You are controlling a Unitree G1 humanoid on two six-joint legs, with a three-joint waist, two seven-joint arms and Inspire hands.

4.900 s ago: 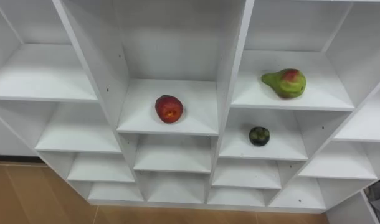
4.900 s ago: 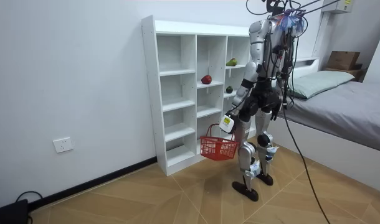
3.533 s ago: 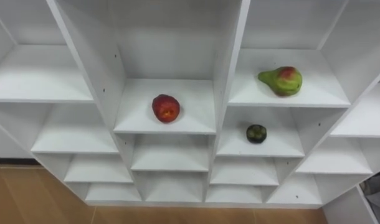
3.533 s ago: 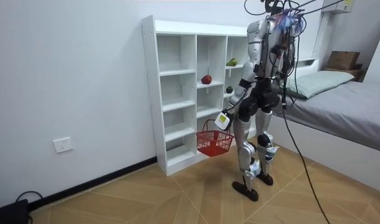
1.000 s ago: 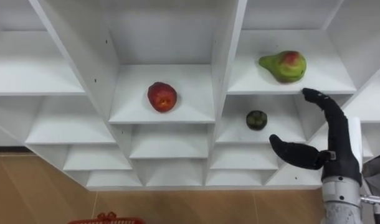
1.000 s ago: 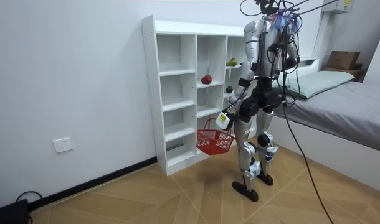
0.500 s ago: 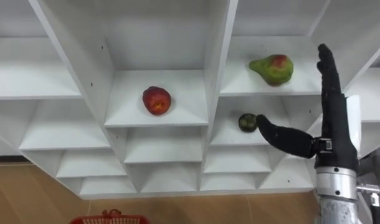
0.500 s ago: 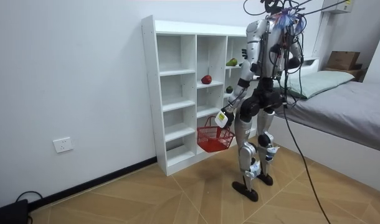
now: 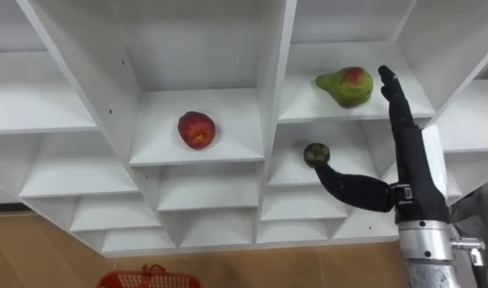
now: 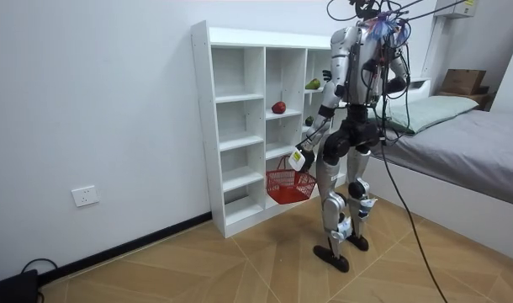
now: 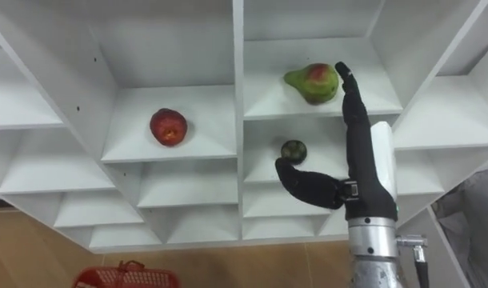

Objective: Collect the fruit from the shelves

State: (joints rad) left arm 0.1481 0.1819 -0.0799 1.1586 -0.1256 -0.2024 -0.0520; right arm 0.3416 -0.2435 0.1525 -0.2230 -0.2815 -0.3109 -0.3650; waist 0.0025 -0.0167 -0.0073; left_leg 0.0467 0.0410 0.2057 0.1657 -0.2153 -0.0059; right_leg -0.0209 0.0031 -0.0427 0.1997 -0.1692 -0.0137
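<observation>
Low before the closet (image 9: 272,64), the left hand (image 10: 299,159) grips the red basket (image 9: 148,278), and the right hand (image 9: 412,174), released with fingers (image 9: 397,104) straight, reaches beside the pear (image 9: 345,86) in the closet's right column, 1 shelf above the dark fruit (image 9: 316,154), so next it should curl round the pear.

Three fruits (image 9: 197,130), one basket (image 9: 148,280), one closet (image 9: 272,80)
</observation>
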